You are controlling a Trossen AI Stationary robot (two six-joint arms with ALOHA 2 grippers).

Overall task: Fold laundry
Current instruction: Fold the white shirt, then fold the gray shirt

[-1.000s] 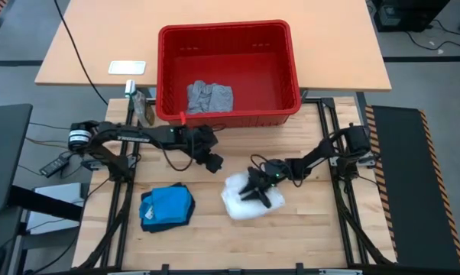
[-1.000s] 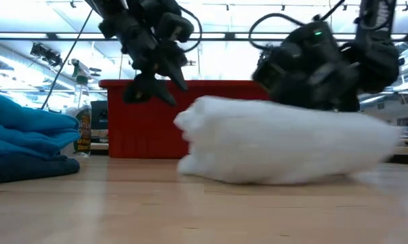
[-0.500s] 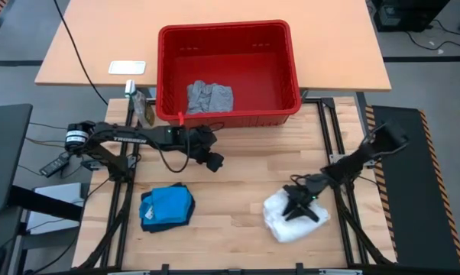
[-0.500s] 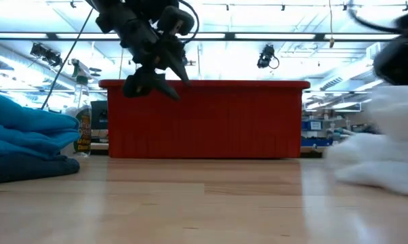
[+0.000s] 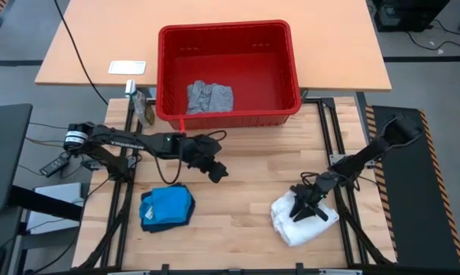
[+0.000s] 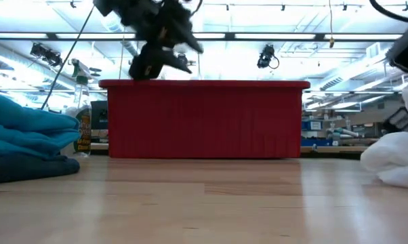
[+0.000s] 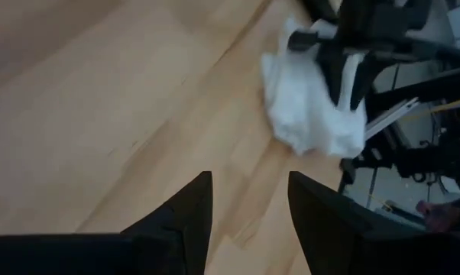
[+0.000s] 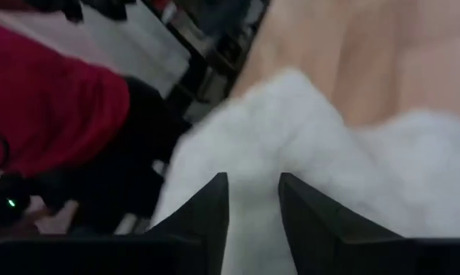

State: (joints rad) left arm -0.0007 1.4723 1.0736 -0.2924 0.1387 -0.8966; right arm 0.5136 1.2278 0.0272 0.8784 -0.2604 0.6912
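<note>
A folded white garment (image 5: pixel 302 224) lies on the table at the near right; it also shows in the low view (image 6: pixel 394 159) and the left wrist view (image 7: pixel 310 99). My right gripper (image 5: pixel 308 208) is open on top of it. A bright blue garment (image 5: pixel 169 205) lies folded on a dark navy one (image 5: pixel 148 221) at the near left. A light grey garment (image 5: pixel 208 97) lies in the red basket (image 5: pixel 287 53). My left gripper (image 5: pixel 217 171) is open and empty above the bare table's middle (image 7: pixel 249 191). My right gripper rests its two spread fingers (image 8: pixel 215 206) on the top of the folded white garment (image 8: pixel 291 145). They come slanting down from the table's right side. The garment lies flat on the table under them. Whether any cloth is caught between the fingers does not show.
The red basket stands at the table's far edge. A spray bottle (image 5: pixel 144 108) stands left of it. Bare wood (image 5: pixel 245 221) lies between the blue stack and the white garment.
My right gripper has gone toward the table's right and near edges, and the white garment has slid along the table with it from the middle to the near right, staying folded. My left gripper has shifted a little toward the right and near.
</note>
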